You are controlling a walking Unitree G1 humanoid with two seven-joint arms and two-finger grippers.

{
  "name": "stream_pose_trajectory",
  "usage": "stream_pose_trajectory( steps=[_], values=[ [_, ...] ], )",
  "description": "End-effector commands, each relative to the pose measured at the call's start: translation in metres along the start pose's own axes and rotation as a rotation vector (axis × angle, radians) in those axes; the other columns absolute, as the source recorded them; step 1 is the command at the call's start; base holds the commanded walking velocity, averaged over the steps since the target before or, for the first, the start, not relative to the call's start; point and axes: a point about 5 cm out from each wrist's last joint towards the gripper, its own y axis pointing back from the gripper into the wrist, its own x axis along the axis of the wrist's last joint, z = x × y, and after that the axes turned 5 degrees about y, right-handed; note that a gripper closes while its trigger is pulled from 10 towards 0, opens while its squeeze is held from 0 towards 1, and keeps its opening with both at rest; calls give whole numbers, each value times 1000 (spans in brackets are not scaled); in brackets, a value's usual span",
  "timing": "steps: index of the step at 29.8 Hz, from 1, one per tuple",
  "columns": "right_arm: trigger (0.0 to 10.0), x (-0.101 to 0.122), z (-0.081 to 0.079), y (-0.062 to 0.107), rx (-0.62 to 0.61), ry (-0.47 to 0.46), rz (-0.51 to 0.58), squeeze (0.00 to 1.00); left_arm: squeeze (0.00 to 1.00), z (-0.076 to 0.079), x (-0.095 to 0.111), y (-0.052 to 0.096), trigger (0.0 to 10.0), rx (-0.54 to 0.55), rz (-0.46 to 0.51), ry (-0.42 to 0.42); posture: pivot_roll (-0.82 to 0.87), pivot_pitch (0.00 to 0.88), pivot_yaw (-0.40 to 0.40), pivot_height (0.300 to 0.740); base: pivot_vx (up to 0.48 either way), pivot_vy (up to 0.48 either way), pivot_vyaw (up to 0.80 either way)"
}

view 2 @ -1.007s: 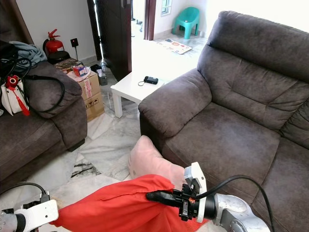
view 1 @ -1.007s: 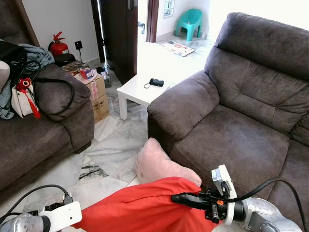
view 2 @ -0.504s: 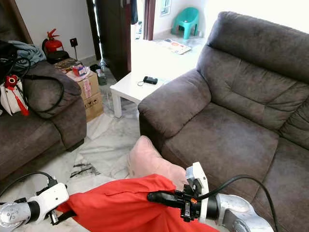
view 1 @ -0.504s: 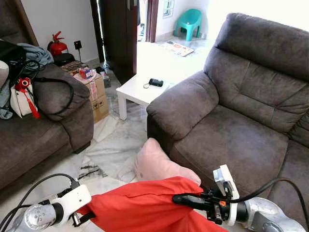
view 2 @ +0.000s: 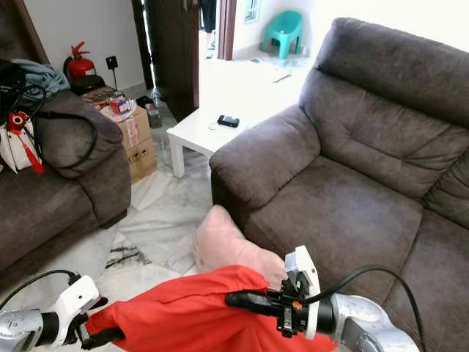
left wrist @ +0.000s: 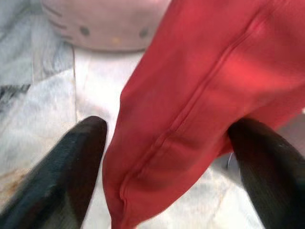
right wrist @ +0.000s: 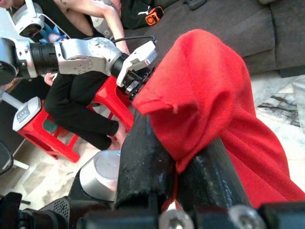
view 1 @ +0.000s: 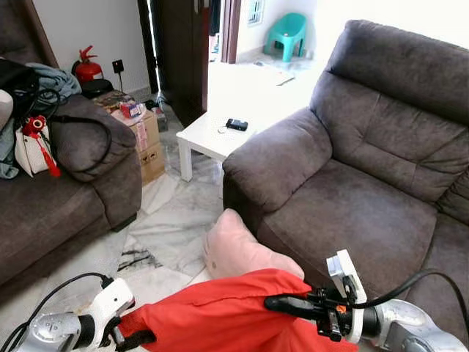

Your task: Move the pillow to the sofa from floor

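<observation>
A pale pink pillow [view 1: 234, 249] lies on the marble floor against the front of the grey sofa [view 1: 352, 213]. Nearer me, a big red cloth [view 1: 212, 315] is stretched between my two arms. My right gripper [view 1: 271, 302] is shut on its right edge, and the right wrist view shows the red cloth [right wrist: 209, 81] pinched between the fingers [right wrist: 143, 157]. My left gripper [view 1: 135, 339] is at the cloth's left corner. In the left wrist view its fingers [left wrist: 71, 167] stand wide apart with the red cloth [left wrist: 200, 95] hanging between them and the pink pillow [left wrist: 105, 24] beyond.
A second grey sofa [view 1: 66, 198] with bags stands at the left. A white low table [view 1: 212, 136], cardboard boxes [view 1: 146, 139] and a fire extinguisher [view 1: 88, 70] are further back. A person [right wrist: 81, 105] sits on a red stool to my left, beyond my left arm.
My left gripper has come in from the lower left to the red cloth's left corner. The right gripper has kept its hold and barely moved.
</observation>
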Motion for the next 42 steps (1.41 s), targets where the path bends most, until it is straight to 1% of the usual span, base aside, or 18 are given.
stream_pose_trajectory(
  steps=[1, 4, 9, 14, 16, 17, 20, 26, 29, 35, 37, 42],
  values=[
    [10000, 24, -8, -1, 69, 95, 79, 0, 0, -1, -4, 1, 0, -5, -47, -36, 68, 0, -118, 740, 0, 0, 0],
    [10000, 25, -7, -1, 66, 97, 79, 0, 0, 0, -2, 0, 0, -6, -28, -22, 68, 0, -119, 740, 0, 0, 0],
    [10000, 26, -6, -1, 60, 101, 79, 0, 0, -3, 2, 0, 0, 9, -24, -58, 69, 0, -120, 740, 0, 0, 0],
    [10000, 26, -5, -2, 49, 102, 82, 0, 0, -11, 5, -1, 0, 60, -39, -118, 66, 0, -115, 740, 0, 0, 0],
    [10000, 26, -5, -2, 48, 102, 84, 0, 0, -11, 6, -1, 0, 65, -38, -121, 63, 0, -113, 740, 0, 0, 0],
    [10000, 25, -5, -1, 43, 102, 85, 0, 0, -13, 7, -1, 0, 81, -36, -142, 65, 0, -114, 740, 0, 0, 0],
    [10000, 25, -5, 0, 39, 101, 85, 0, 0, -14, 11, -1, 0, 94, -20, -148, 65, 0, -113, 740, 0, 0, 0],
    [10000, 26, -3, -2, 35, 103, 90, 0, 0, -11, 14, -6, 0, 101, -1, -174, 67, 0, -113, 740, 0, 0, 0],
    [10000, 26, -3, -2, 35, 103, 92, 0, 0, -11, 13, -8, 0, 124, 12, -189, 68, 0, -114, 740, 0, 0, 0],
    [10000, 24, -3, 0, 24, 99, 88, 0, 0, -10, 16, -11, 0, 152, 44, -188, 64, 0, -112, 740, 0, 0, 0],
    [10000, 24, -2, 0, 13, 101, 89, 0, 0, -10, 17, -11, 0, 158, 55, -187, 63, 0, -112, 740, 0, 0, 0],
    [10000, 23, 7, -1, -52, 110, 115, 0, 0, -10, 26, -15, 0, 201, 112, -191, 69, 0, -111, 740, 0, 0, 0]
  ],
)
